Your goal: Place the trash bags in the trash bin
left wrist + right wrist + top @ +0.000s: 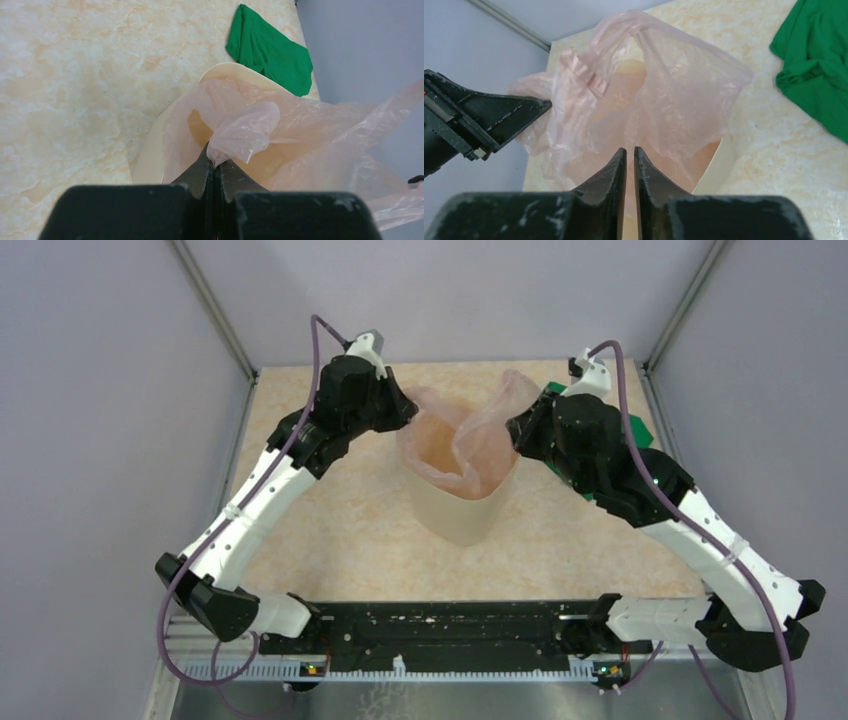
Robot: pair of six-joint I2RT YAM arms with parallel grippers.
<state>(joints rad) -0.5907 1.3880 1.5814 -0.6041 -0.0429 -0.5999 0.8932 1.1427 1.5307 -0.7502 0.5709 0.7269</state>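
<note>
Trash bag (462,440): draped over the mouth of the trash bin (458,518), not yet pushed in;
My left pincer (216,162): clamped on film above the bin's rim, keeping it spread;
My right pincer (630,152): jaws nearly together at the bin's opposite rim; whether I've caught film, I cannot tell

pink trash bag (462,436) draped over upright beige bin (458,516)

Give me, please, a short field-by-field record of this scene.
trash bin: cream, upright on the table
trash bag: pale pink, spread over the bin's mouth, right side lifted
left gripper: jaws shut on the bag's edge
right gripper: jaws nearly together at the bag, grip unclear
green cloth: on the table, right of the bin
</note>
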